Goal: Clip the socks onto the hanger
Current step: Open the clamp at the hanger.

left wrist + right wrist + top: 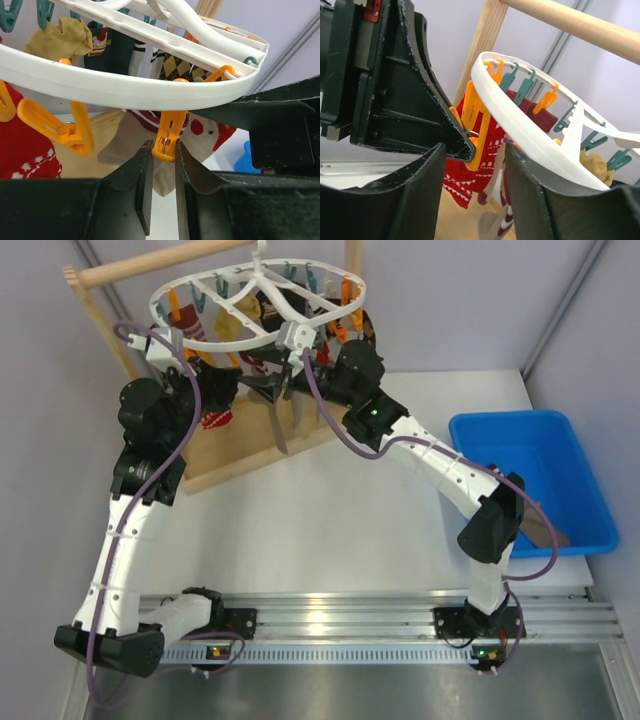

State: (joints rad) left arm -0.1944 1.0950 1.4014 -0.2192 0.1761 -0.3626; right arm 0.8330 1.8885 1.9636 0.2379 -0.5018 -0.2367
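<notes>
My left gripper [163, 150] pinches an orange peg [168, 131] under the hanger [125, 90] with a taupe sock [124, 142] just behind, my right gripper [476, 150] shows spread only from its own wrist, and the top view places the hanger left of centre.

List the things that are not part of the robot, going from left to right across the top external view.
wooden frame's left upright → white hanger → blue tub. The two arms overlap these, so they are left out of the order.
</notes>
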